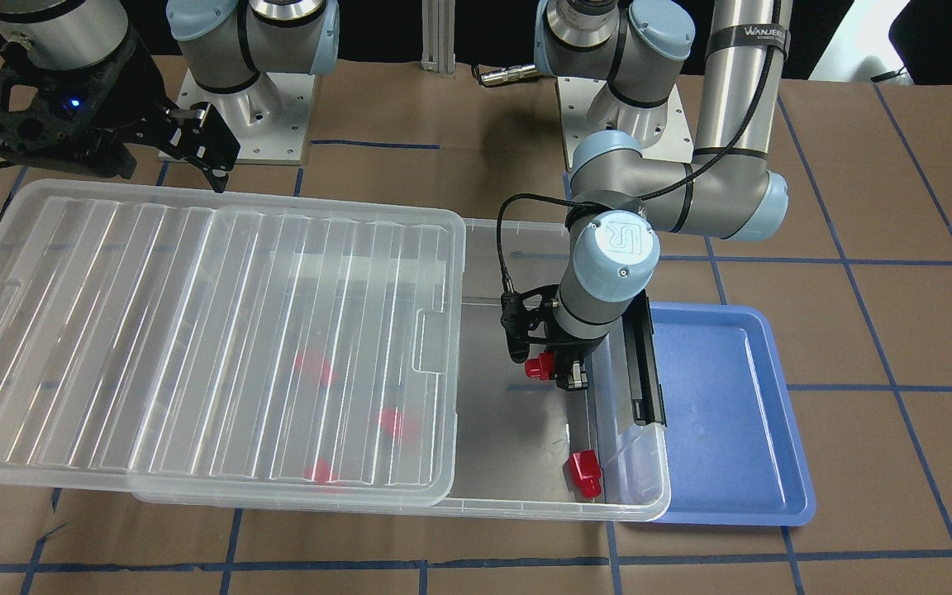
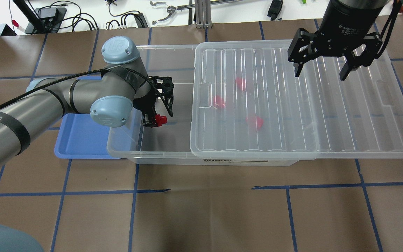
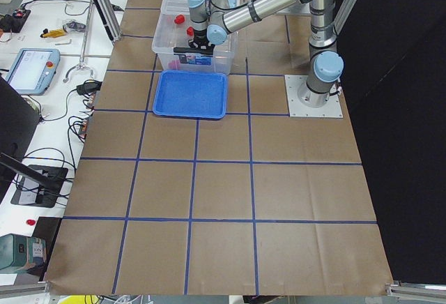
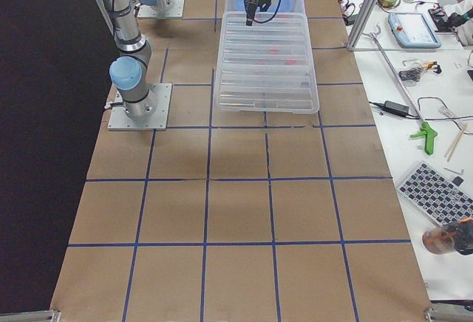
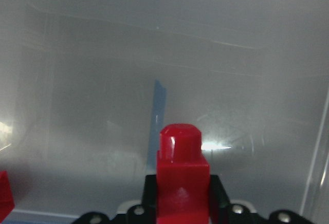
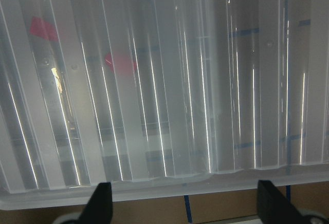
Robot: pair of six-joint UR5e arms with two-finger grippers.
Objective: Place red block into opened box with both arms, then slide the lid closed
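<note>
1. Front-facing view: we're mid-drop here. The left gripper (image 1: 552, 369) is down inside the uncovered end of the box (image 1: 525, 498), pinching the red block (image 1: 538, 367) a bit above the floor, as far as we can tell. Another red piece (image 1: 584, 474) lies loose near the box's corner. The lid (image 1: 195, 330) covers the rest of the box and sticks out past its other end. A blue tray (image 1: 732, 413) sits right against the box.
2. Overhead view: the right gripper (image 2: 320, 72) hangs above the lid with its fingers spread wide and nothing between them.
3. Side views: both are too far off to tell us anything about the grip.
4. Left wrist view: the block is clamped snugly between the fingers with its stub pointing away, and the clear box floor is beyond it.
5. Right wrist view: two fingertips sit wide apart over the ridged lid, not touching it.
6. Our read is that the placing step is nearly done. Next, the left needs to let go and lift clear of the box. Otherwise the lid would run into that arm once the right starts sliding it across.
</note>
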